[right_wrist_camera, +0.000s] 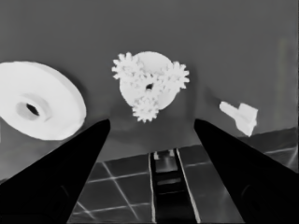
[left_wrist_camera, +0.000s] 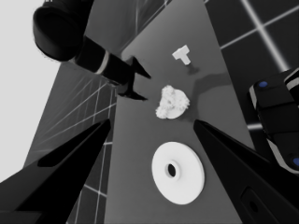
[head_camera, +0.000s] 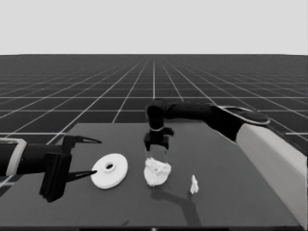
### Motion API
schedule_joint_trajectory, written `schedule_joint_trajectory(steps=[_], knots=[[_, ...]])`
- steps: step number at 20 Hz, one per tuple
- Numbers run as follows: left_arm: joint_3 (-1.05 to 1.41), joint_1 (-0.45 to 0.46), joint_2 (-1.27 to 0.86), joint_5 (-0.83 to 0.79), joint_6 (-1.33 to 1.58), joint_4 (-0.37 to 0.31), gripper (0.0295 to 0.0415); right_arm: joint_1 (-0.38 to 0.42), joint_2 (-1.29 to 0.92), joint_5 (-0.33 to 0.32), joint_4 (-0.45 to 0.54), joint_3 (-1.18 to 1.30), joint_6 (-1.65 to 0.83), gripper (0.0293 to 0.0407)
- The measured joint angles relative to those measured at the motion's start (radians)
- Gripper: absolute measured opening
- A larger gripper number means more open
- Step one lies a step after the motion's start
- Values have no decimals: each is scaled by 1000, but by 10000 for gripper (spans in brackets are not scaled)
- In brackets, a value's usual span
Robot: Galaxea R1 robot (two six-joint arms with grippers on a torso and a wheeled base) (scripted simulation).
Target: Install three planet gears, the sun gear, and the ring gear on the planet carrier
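Now, gears seated, larger round part waiting
Head view: right gripper [head_camera: 157, 148] hovers open, empty, at twelve o'clock of the smaller round part [head_camera: 157, 172]; larger round part [head_camera: 109, 170] at nine. Left wrist view: left gripper [left_wrist_camera: 152, 128] open, parked. Right wrist view: gears [right_wrist_camera: 150, 87] meshed; lower the larger part level, centred

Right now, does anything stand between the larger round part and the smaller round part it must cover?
Nothing visible does. The larger round part lies flat beside the smaller round part, which carries the gears, bare table between them. The right claw hangs open above the gears.
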Motion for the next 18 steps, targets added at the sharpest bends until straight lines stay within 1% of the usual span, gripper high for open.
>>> schedule_joint_trajectory(steps=[2, 7, 8, 9, 10, 11, 12, 14, 17, 18], knots=[[0, 0, 0, 0, 0, 0, 385, 53, 5, -2, 48, -17, -154, 385], [0, 0, 0, 0, 0, 0, 385, 75, 8, -2, 72, -31, -234, 385], [0, 0, 0, 0, 0, 0, 385, -77, -263, 163, -230, 428, -641, 406], [0, 0, 0, 0, 0, 0, 385, -275, -681, 261, -411, 780, -898, 395], [0, 0, 0, 0, 0, 0, 385, -384, -941, 317, -518, 988, -1049, 389], [0, 0, 0, 0, 0, 0, 385, -443, -1087, 351, -581, 1112, -1138, 386], [0, 0, 0, 0, 0, 0, 385, -475, -1170, 372, -618, 1186, -1190, 385], [0, 0, 0, 0, 0, 0, 385, -504, -1244, 391, -653, 1254, -1239, 385], [0, 0, 0, 0, 0, 0, 385, -516, -1275, 399, -667, 1282, -1259, 385], [-115, 6, 187, 434, -485, 377, 392, -517, -1278, 400, -669, 1285, -1262, 385]])
